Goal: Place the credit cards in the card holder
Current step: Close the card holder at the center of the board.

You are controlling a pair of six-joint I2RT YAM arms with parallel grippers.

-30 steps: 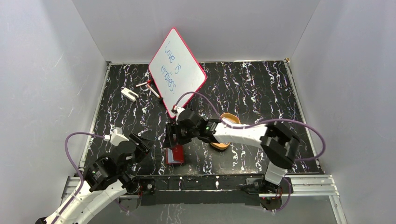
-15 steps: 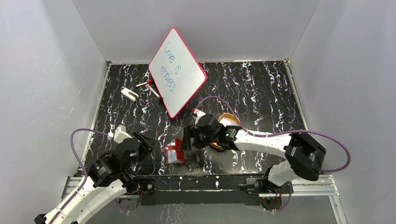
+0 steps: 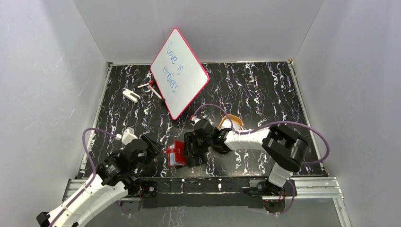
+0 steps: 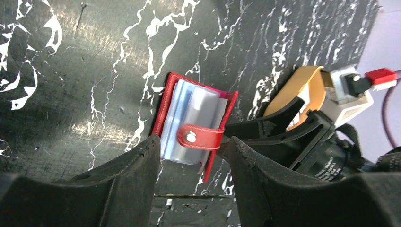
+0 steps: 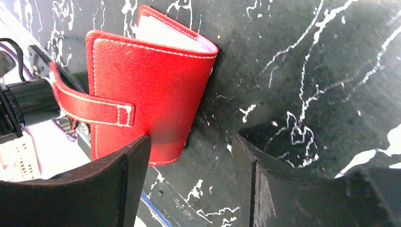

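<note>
The card holder (image 3: 175, 154) is a red wallet lying half open near the table's front edge. In the left wrist view it (image 4: 194, 124) shows bluish clear sleeves and a snap tab. In the right wrist view its red cover (image 5: 146, 90) faces me, with a pale card (image 5: 163, 32) between the flaps. Loose white cards show in the orange-tan tray. My left gripper (image 3: 152, 147) is open just left of the wallet, its jaws apart and empty (image 4: 193, 147). My right gripper (image 3: 191, 150) is open just right of it (image 5: 189, 142), and one finger (image 5: 127, 175) touches the cover.
An orange-tan oval tray (image 3: 233, 121) sits behind the right arm; it also shows in the left wrist view (image 4: 302, 87). A red-framed whiteboard (image 3: 179, 73) leans at the back. A small white object (image 3: 131, 95) and markers (image 3: 149, 86) lie at the back left.
My right gripper has moved towards the front edge, down beside the wallet's right side. My left arm has moved right, closer to the wallet. The wallet has shifted and tilted slightly.
</note>
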